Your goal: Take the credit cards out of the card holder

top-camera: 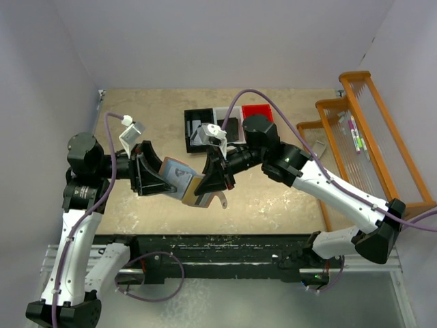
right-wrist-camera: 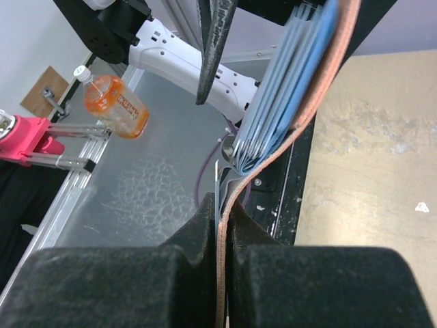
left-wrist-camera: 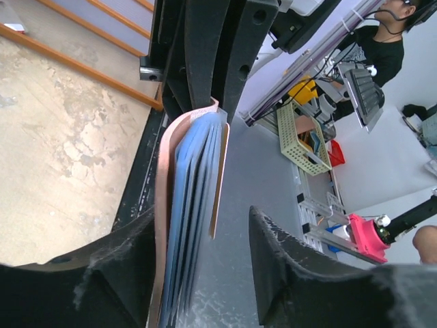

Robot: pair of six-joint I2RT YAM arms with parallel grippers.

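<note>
Above the middle of the counter [top-camera: 273, 198], between two robot arms, the card holder [top-camera: 181, 181] hangs in mid-air, clear of the surface. Its salmon-pink outside is bowed around a fan of blue-grey leaves. The right pincer [right-wrist-camera: 220, 208] is clenched on the thin pink flap of the holder's opened cover, beyond the fold, with only that strip and a sliver of grey between its pads. The left pincer [left-wrist-camera: 199, 229] is released: its jaws stand apart on either side of the opposite end. The pink cover lies against one finger [left-wrist-camera: 102, 273], and open air shows before the other. The holder's long axis runs from one pincer to the other, slanting toward the near right in the overhead view. Its leaves are gathered at the right arm's grip and spread toward the left arm. Seen edge-on, none of the credit cards can be told apart from the leaves. Extraction appears not to have started. The free left pincer, astride the spread ends, looks better placed to close on a single card and draw it back along that axis while the right arm anchors the cover. Bins [top-camera: 191, 119] sit at the counter's far side, side by side.
</note>
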